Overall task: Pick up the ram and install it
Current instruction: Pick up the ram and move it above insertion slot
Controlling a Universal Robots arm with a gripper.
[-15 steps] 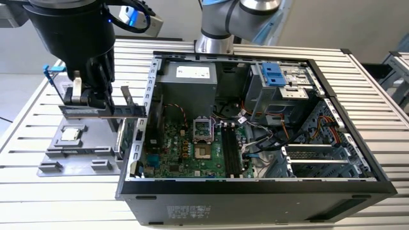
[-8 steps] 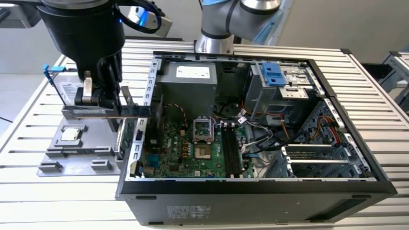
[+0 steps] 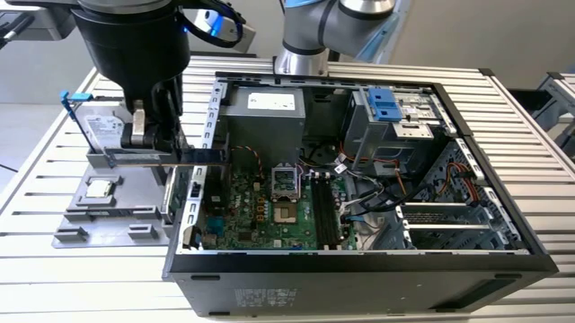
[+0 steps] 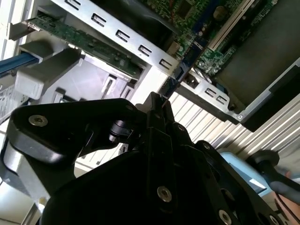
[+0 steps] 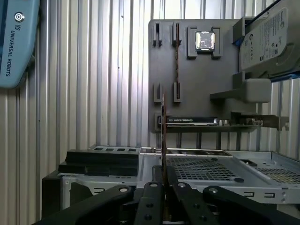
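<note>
1. The gripper (image 3: 153, 151) hangs over the gray parts tray (image 3: 108, 215), just beside the side wall of the open computer case (image 3: 359, 266) on the exterior view's left; its jaws are clamped on the ram (image 3: 199, 157).
2. In the exterior view the ram lies level and shows as a thin strip; one end reaches toward the case wall and the other points out over the tray; whether it touches the tray cannot be told.
3. In the first wrist view the ram (image 5: 163, 136) is seen edge-on as a thin dark line rising from between the black fingertips of the gripper (image 5: 164, 171); in the second wrist view the ram (image 4: 180, 70) runs out from the gripper (image 4: 157, 101) toward the case's slotted metal wall.
4. The ram is outside the case, well apart from the long dark memory slots (image 3: 325, 212) on the green motherboard (image 3: 260, 208).
5. On the tray stand a hard drive in a blue frame (image 3: 101, 128) at the far end and a square processor chip (image 3: 99, 188) nearer the middle; the first wrist view shows a green expansion card (image 5: 206, 122) upright along the tray edge beside the case, and another thin stick (image 5: 176, 61) edge-on in the tray's slots.
6. Tray and case rest on a slatted metal table (image 3: 54, 282).
</note>
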